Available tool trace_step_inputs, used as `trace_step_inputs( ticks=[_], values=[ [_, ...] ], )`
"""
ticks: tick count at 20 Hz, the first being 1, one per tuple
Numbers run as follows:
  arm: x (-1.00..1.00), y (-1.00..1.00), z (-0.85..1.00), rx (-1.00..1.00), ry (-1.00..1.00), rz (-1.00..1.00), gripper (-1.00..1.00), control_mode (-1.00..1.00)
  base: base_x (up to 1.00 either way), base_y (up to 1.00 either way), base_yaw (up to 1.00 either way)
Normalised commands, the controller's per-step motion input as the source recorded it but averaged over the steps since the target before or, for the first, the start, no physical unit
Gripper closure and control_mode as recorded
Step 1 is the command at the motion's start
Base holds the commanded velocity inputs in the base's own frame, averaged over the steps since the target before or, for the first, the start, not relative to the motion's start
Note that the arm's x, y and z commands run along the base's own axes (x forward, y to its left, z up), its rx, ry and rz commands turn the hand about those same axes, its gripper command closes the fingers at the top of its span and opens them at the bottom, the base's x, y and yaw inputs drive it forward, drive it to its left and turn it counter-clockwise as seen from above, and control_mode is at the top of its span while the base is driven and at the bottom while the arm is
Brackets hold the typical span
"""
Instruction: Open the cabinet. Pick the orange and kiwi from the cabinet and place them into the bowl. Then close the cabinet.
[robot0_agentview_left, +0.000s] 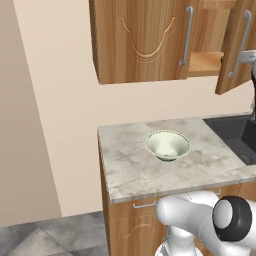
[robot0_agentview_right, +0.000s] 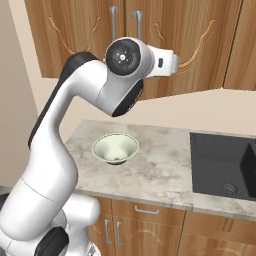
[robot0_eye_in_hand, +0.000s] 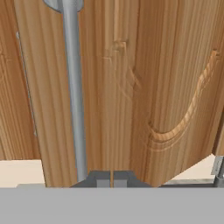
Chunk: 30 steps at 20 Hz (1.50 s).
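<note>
- Cabinet (robot0_agentview_left: 145, 40) hangs on the cream wall above the counter, and you can see its right door (robot0_agentview_left: 239, 47) swung partly open in the left base view, with a bare shelf (robot0_agentview_left: 206, 62) showing in the gap between the two doors.
- You see its left door shut, with the carved arch panel and a long vertical silver bar handle (robot0_agentview_left: 187, 35) near its right edge.
- Gripper (robot0_eye_in_hand: 112, 180) sits at the bottom of the hand view, right up against the wood-grain face of a door; the two dark finger tips are pressed together with only a hairline between them, and you can see nothing between them.
- A silver bar handle (robot0_eye_in_hand: 73, 87) runs down the door just left of the finger tips, beside them and not inside them.
- Bowl (robot0_agentview_left: 168, 145), pale greenish white with a flared rim, stands upright near the middle of the countertop (robot0_agentview_left: 125, 165), toward the back edge rather than the front; you can see it holds nothing.
- You see the countertop as grey-veined marble with its left edge by the wall, and a dark sink (robot0_agentview_right: 222, 165) sunk into its right part, well apart from the bowl.
- Below the front edge, wooden base units carry short silver handles (robot0_agentview_right: 146, 210).
- Grey floor tiles (robot0_agentview_left: 50, 237) show at the lower left corner of the left base view.
</note>
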Motion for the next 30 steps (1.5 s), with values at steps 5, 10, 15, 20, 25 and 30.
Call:
trace_step_inputs(
  ticks=[5,10,15,20,25,30],
  values=[
    [-0.06,-0.04,0.00,0.00,0.00,0.00,1.00,-1.00,0.00,0.00,0.00],
    [-0.04,0.02,0.00,0.00,0.00,0.00,1.00,-1.00,0.00,0.00,0.00],
    [-0.11,0.42,0.00,-0.02,-0.02,-0.03,1.00,-1.00,0.00,0.00,0.00],
    [0.00,0.73,0.00,-0.05,0.00,-0.16,1.00,-1.00,0.00,0.00,0.00],
    [0.02,0.69,0.00,-0.05,0.00,-0.20,1.00,-1.00,0.00,0.00,0.00],
    [0.23,0.51,0.00,-0.02,0.01,-0.22,1.00,-1.00,0.00,0.00,0.00]
  ],
)
